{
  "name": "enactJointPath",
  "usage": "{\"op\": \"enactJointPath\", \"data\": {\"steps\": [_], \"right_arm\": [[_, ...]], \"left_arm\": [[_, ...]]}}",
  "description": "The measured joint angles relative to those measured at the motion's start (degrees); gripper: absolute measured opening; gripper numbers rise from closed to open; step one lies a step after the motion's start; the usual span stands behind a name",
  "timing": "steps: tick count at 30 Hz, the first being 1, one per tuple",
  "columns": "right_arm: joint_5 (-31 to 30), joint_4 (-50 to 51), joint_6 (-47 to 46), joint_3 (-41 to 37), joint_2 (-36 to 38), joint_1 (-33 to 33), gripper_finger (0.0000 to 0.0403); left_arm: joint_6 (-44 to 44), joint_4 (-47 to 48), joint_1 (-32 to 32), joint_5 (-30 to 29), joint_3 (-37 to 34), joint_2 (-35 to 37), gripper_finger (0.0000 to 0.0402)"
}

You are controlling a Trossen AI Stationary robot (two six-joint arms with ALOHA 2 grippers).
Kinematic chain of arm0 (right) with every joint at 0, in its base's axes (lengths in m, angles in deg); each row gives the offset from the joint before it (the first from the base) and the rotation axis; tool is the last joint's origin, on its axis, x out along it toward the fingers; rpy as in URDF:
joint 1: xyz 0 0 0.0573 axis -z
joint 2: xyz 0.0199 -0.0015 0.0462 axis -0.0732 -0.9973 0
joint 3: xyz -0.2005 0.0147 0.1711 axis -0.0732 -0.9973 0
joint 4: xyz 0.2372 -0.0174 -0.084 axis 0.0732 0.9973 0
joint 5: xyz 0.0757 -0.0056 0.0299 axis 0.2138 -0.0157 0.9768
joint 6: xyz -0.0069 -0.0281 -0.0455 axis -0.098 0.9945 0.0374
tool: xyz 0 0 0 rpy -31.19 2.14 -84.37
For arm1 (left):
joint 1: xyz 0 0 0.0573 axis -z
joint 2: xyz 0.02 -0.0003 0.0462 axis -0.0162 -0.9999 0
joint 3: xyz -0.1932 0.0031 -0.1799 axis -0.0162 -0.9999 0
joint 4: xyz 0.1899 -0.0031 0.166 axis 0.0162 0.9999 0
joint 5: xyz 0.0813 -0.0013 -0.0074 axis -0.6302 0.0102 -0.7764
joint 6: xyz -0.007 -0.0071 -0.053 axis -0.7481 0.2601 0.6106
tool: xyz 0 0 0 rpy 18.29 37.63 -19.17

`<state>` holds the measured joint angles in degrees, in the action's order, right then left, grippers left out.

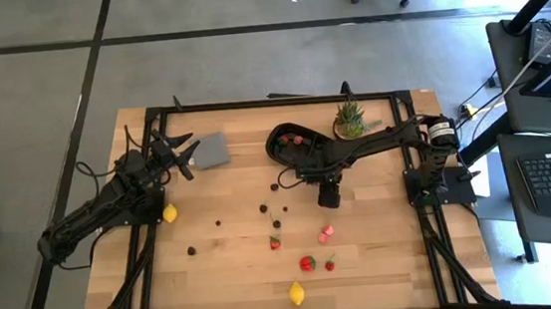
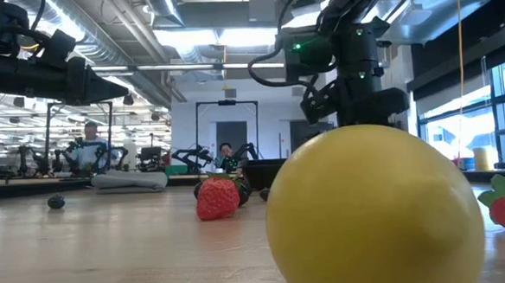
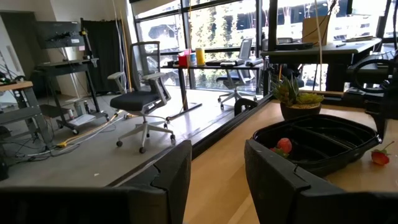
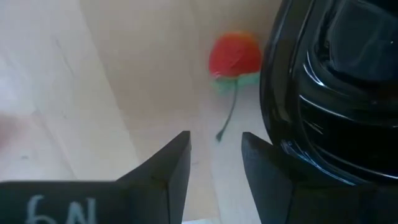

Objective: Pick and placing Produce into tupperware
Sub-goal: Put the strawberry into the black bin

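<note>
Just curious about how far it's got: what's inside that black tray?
The black tray holds at least one red strawberry piece in its near compartment. The right arm reaches across the tray from above, so anything beneath it is hidden.

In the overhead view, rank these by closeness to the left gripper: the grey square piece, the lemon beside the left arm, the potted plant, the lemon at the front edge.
From the left gripper:
1. Grey square piece, right beside it.
2. Lemon beside the left arm, just toward the front.
3. Potted plant, across the table at the back.
4. Lemon at the front edge; farther off than the plant.
</note>
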<state>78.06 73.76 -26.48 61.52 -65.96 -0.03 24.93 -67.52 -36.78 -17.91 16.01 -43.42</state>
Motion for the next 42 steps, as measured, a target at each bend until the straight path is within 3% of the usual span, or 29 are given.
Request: {"op": "enactJointPath", "data": {"steps": [21, 34, 42], "right_arm": [[-0.02, -3.71, 0.15, -2.78, 0.04, 1.14, 0.0142], [-0.02, -5.21, 0.43, -2.78, 0.04, 1.18, 0.0079], [-0.02, -5.15, 0.46, -2.78, 0.04, 1.18, 0.0018]], "left_arm": [[0.02, 0.0, -0.01, 0.0, 0.0, 0.0, 0.014], [0.02, 0.0, 0.0, 0.0, 0.0, 0.0, 0.014], [0.0, 0.0, 0.0, 0.0, 0.0, 0.0, 0.014]]}}
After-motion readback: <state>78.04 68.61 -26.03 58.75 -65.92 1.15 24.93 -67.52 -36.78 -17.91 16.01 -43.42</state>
